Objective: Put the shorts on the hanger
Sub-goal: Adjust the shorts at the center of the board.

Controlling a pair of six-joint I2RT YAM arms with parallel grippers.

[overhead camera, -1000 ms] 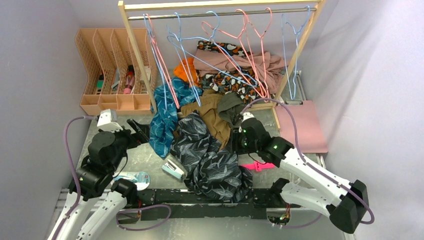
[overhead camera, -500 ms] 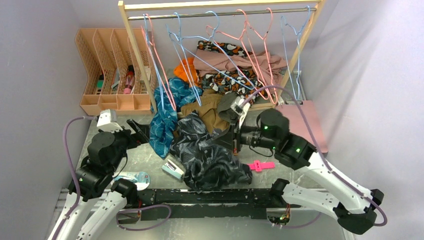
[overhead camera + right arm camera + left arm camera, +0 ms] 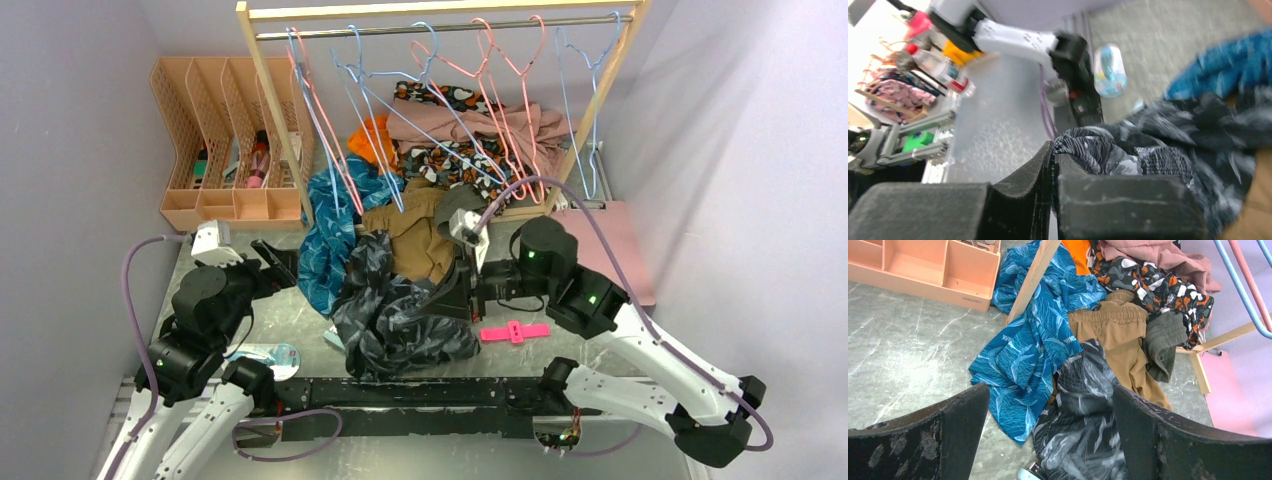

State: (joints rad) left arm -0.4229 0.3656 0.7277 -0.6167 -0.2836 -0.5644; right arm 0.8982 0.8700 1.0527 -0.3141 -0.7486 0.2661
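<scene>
So, working left to right with the wooden rack (image 3: 268,95) as the anchor: left of the rack's left post sits a peach organizer tray (image 3: 215,140). In front of that post the left gripper (image 3: 1050,392) hangs over the table (image 3: 290,310) with its fingers spread wide, nothing between them, pointed toward the clothes pile. A teal-blue leafy garment (image 3: 325,240) lies by the foot of the left post.

Just in front of the rack, about under its middle, is the shorts (image 3: 400,325), dark with the pale leaf print, bunched in a heap on the table. The right gripper (image 3: 1052,150) has its fingers clamped on the shorts' elastic waistband, and the overhead view shows that edge tented up off the heap. A brown garment (image 3: 415,235) lies between the shorts and the rack's base, touching both the shorts and the teal one.

The hanger (image 3: 345,72), light blue wire, is up on the rack's rail among other blue ones and the pink hangers (image 3: 500,110), well apart from the shorts. A pink clip (image 3: 513,331) lies on the table in front of the rack's right half.
</scene>
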